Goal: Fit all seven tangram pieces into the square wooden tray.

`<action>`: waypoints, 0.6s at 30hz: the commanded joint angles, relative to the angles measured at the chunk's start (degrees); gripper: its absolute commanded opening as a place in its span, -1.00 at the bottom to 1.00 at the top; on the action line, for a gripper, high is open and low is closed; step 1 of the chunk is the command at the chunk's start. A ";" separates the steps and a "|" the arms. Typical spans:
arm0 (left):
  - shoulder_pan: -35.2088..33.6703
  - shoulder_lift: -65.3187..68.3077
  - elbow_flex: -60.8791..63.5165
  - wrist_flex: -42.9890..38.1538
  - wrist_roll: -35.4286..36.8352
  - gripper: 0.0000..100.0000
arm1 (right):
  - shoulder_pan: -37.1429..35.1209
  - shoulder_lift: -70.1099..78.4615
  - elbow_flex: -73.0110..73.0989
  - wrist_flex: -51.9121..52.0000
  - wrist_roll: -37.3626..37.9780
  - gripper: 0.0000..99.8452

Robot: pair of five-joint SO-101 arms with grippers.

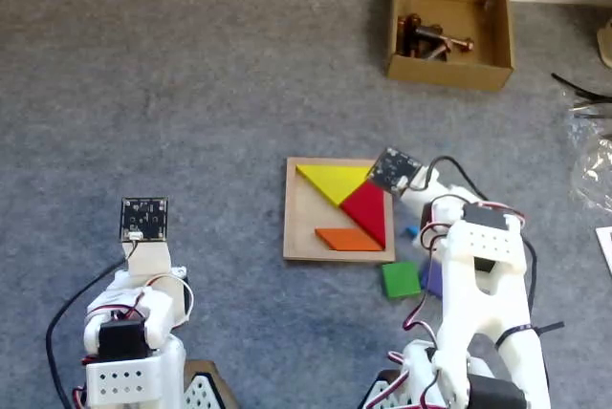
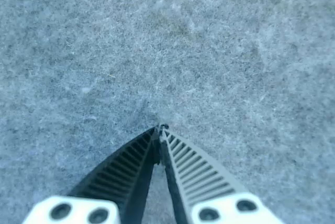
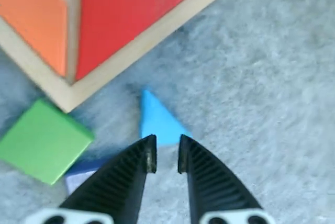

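Your square wooden tray (image 1: 308, 213) sits mid-table holding three pieces: a yellow triangle (image 1: 335, 182) along the far edge, a red triangle (image 1: 370, 210) against the right wall, and an orange parallelogram (image 1: 349, 239) near the front. Just off its near right corner lie a small blue triangle (image 3: 157, 122), a green square (image 3: 44, 140) and a purple piece (image 3: 81, 170) beside the square. Your right gripper (image 3: 166, 156) hangs at the blue triangle's edge, its fingers narrowly parted. Your left gripper (image 2: 159, 130) is pinched closed over bare grey felt (image 2: 209, 51), well apart from the tray. A cardboard box (image 1: 449, 73) stands at the far side.
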 commanded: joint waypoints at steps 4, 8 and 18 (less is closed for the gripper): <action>-0.48 0.40 1.19 0.44 0.09 -0.99 | -0.48 0.40 -0.22 -2.51 0.88 -0.83; -0.48 0.40 1.19 0.44 0.09 -0.99 | -2.59 0.40 2.77 -2.68 5.27 -0.75; -0.48 0.40 1.19 0.44 0.09 -0.99 | -4.70 0.40 5.49 -2.77 5.71 -0.73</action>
